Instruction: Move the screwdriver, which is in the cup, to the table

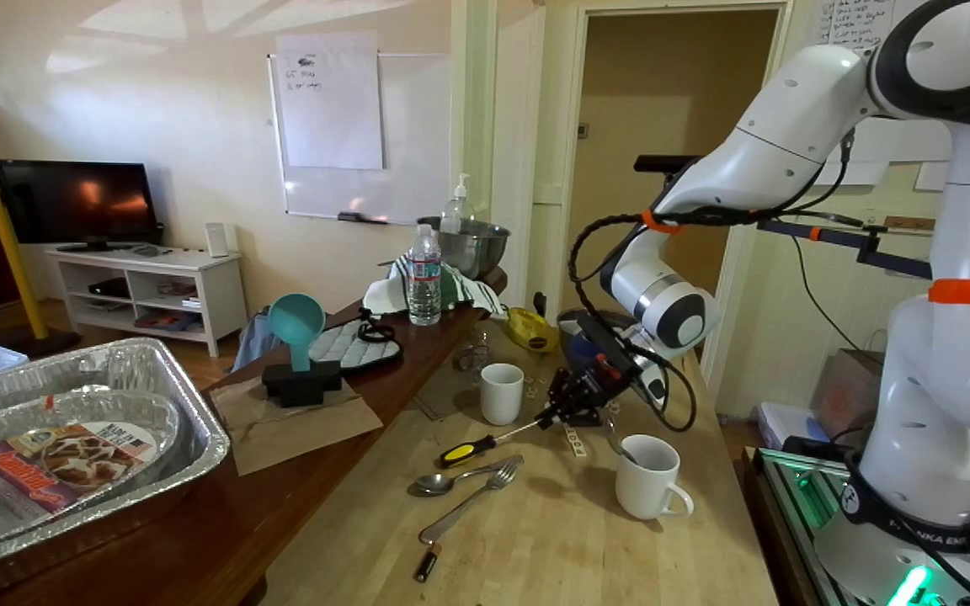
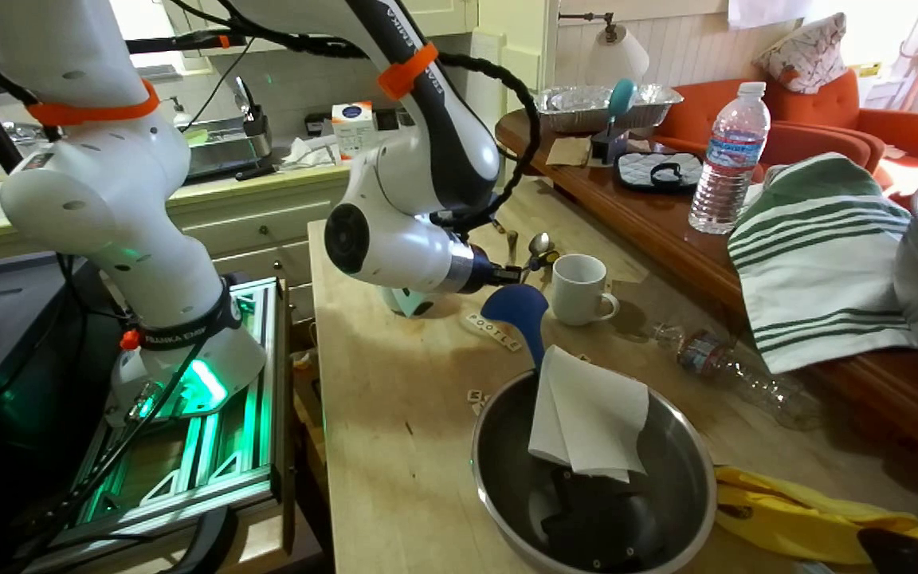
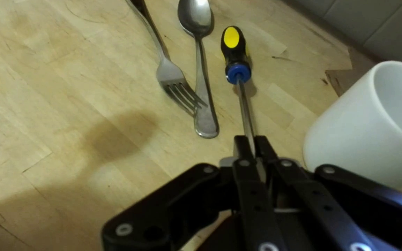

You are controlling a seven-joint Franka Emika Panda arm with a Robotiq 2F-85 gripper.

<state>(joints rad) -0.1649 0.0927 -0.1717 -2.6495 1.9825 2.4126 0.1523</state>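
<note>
Black, the claw [image 3: 252, 144] pinches the screwdriver [image 3: 234, 52] by its shaft, the yellow-and-black handle jutting past the claw's tips; whether that end touches the table [image 1: 535, 547] I cannot tell. On the pale planks nearby lie a spoon [image 3: 202, 76] and a fork [image 3: 170, 72]; a white mug [image 3: 358, 134] and the cup [image 1: 643, 491] stand upright. Beyond are a dark wooden counter [image 1: 199, 539], a whiteboard [image 1: 418, 135] and a television [image 1: 72, 202].

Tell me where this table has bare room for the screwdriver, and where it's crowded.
In an exterior view, the table is bare between the fork and nearer white mug; also between the metal bowl and the robot-side edge. It's crowded by the gripper, where screwdriver, spoon, fork and farther white mug sit close together.
</note>
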